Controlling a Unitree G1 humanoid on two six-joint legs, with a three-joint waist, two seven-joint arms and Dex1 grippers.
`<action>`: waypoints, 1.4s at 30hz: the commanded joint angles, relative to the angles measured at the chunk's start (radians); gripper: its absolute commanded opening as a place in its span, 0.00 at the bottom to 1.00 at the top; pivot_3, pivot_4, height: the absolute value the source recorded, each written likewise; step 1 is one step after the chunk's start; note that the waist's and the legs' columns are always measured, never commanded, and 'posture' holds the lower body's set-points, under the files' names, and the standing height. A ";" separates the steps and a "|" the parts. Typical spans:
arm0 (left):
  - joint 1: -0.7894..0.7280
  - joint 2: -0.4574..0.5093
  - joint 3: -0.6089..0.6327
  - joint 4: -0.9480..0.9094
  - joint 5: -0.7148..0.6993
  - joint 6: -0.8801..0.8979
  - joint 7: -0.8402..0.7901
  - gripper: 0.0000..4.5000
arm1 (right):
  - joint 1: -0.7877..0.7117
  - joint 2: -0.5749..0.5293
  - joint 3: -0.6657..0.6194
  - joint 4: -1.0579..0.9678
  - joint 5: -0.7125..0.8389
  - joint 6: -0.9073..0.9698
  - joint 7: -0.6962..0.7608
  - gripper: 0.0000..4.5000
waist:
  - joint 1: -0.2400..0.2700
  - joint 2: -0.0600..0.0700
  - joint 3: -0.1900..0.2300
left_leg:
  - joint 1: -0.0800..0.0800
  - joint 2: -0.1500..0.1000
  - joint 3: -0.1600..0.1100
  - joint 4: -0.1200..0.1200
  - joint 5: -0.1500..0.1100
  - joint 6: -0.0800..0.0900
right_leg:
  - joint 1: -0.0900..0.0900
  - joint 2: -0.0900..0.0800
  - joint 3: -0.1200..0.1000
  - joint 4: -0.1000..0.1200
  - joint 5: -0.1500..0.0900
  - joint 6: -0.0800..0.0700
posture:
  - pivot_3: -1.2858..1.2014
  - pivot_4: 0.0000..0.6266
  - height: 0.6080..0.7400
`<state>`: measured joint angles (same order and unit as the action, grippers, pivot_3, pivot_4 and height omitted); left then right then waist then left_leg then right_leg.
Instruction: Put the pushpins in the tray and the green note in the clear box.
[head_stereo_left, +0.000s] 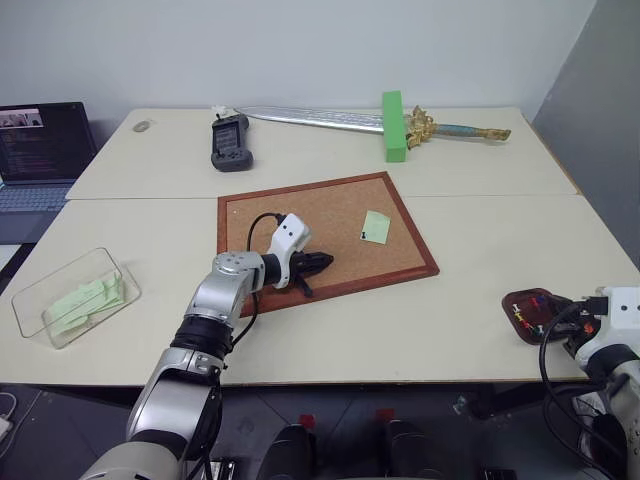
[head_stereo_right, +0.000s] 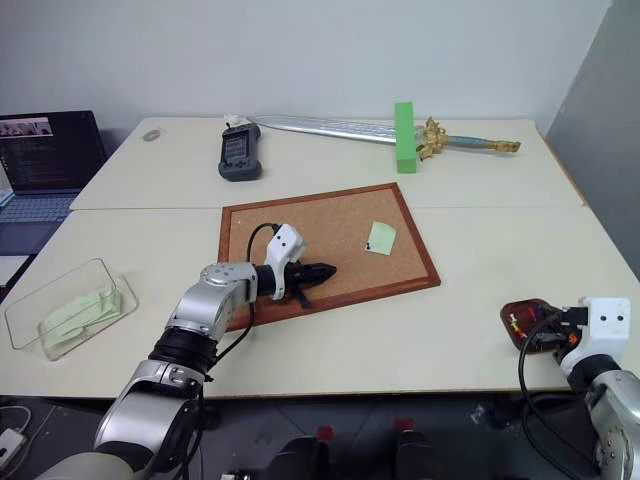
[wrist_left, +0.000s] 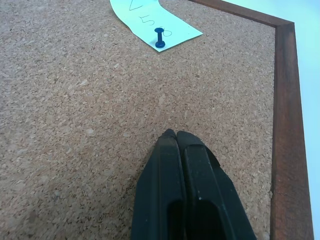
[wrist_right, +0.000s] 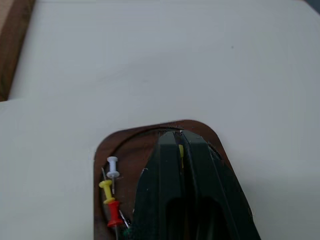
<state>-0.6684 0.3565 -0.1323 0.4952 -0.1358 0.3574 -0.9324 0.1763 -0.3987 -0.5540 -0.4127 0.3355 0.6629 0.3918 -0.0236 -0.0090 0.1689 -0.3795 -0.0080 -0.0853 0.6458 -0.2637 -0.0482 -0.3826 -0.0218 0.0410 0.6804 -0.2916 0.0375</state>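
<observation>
The green note (head_stereo_left: 376, 226) lies on the right part of the corkboard (head_stereo_left: 270, 205), pinned by a dark blue pushpin (wrist_left: 159, 39). My left gripper (head_stereo_left: 326, 263) hovers low over the cork, shut and empty, pointing toward the note a short way off. At the table's front right sits the small dark tray (head_stereo_left: 527, 296) with a white pushpin (wrist_right: 112, 167), a yellow one (wrist_right: 106, 189) and a red one (wrist_right: 114, 212) in it. My right gripper (wrist_right: 175, 134) is shut directly over the tray; a yellow sliver shows in the slit between its fingers. The clear box (head_stereo_left: 32, 292) at the front left holds green slips.
A long toy sword (head_stereo_left: 320, 119) and an upright bright green block (head_stereo_left: 394, 125) lie along the table's far edge, with a dark handheld device (head_stereo_left: 230, 142) to their left. An open laptop (head_stereo_left: 40, 150) stands on the far left. The tray lies close to the table's front edge.
</observation>
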 joint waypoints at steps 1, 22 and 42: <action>0.003 -0.004 -0.026 0.014 0.019 0.004 -0.007 0.00 | 0.000 -0.010 0.008 0.003 0.008 -0.032 -0.002 0.14 | 0.000 0.000 0.000 | 0.000 0.000 0.000 0.000 0.000 0.000 | 0.000 0.000 0.000 0.000 0.000 0.000 | 0.52 0.24 1.00; -0.002 -0.001 -0.019 0.026 0.020 -0.003 -0.003 0.00 | -0.023 -0.104 0.069 -0.037 0.069 -0.122 0.139 0.37 | -0.002 0.000 0.000 | 0.000 0.000 0.000 0.000 0.000 0.000 | 0.000 0.000 0.000 0.000 0.000 0.000 | 0.52 0.24 1.00; 0.041 0.019 0.005 -0.058 0.009 0.029 0.026 0.00 | -0.778 0.045 0.686 0.660 -0.141 -0.415 0.360 0.37 | -0.006 -0.002 0.001 | -0.001 0.001 0.000 0.000 0.000 0.000 | -0.002 0.001 0.000 0.000 0.000 0.000 | 0.52 0.24 1.00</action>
<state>-0.6568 0.3613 -0.1234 0.4637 -0.1336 0.3600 -0.9203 -0.5458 -0.3836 0.1143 0.1416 0.2229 0.3264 0.7406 -0.0298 -0.0109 0.1697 -0.3814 -0.0070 -0.0871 0.6461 -0.2635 -0.0483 -0.3848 -0.0215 0.0405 0.6803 -0.2913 0.0370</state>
